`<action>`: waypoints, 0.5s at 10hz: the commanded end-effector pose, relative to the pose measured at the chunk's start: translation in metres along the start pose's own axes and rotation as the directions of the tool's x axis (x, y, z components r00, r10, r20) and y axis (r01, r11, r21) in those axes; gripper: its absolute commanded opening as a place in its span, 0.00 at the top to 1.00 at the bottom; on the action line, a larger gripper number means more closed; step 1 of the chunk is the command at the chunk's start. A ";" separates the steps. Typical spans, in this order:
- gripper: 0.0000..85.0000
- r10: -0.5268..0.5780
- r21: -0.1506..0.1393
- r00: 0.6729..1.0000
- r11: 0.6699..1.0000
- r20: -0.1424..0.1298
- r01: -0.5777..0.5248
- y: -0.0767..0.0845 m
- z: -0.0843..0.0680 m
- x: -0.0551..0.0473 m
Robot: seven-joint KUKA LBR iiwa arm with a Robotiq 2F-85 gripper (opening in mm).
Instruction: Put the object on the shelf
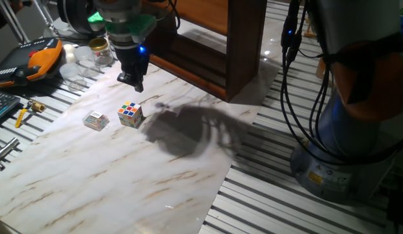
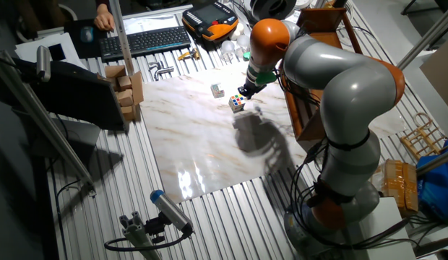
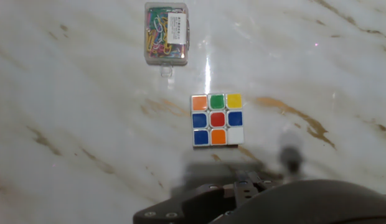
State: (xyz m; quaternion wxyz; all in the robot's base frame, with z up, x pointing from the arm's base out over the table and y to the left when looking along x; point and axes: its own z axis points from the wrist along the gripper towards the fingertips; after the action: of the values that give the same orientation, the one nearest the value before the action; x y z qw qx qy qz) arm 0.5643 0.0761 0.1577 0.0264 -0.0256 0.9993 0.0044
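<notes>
The puzzle cube (image 1: 130, 114) sits on the marble-patterned board (image 1: 123, 182), in the far half. It also shows in the other fixed view (image 2: 238, 103) and in the hand view (image 3: 217, 119), top face with a red centre. My gripper (image 1: 136, 83) hangs above the board just behind the cube, not touching it, with the fingers together and nothing in them. It also shows in the other fixed view (image 2: 246, 89). The dark-brown wooden shelf (image 1: 214, 39) stands at the board's far edge, behind the gripper, and shows in the other fixed view (image 2: 305, 115).
A small clear box of coloured paper clips (image 1: 96, 120) lies just left of the cube, also in the hand view (image 3: 167, 33). Jars, tools and an orange device (image 1: 45, 55) crowd the far left. The arm's base (image 1: 357, 130) and cables stand right of the board.
</notes>
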 end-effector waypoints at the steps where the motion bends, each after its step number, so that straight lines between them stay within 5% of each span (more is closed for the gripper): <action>1: 1.00 -0.022 -0.004 1.000 1.000 0.002 0.022 0.000 0.000 0.000; 2: 1.00 -0.029 -0.027 1.000 0.999 -0.001 0.029 0.000 0.000 0.000; 5: 1.00 -0.021 -0.005 1.000 1.000 -0.001 0.021 0.000 0.000 0.000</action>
State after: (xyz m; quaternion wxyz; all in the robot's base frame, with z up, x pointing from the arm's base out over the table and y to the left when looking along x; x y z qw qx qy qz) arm 0.5643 0.0763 0.1576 0.0257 -0.0367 0.9990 0.0074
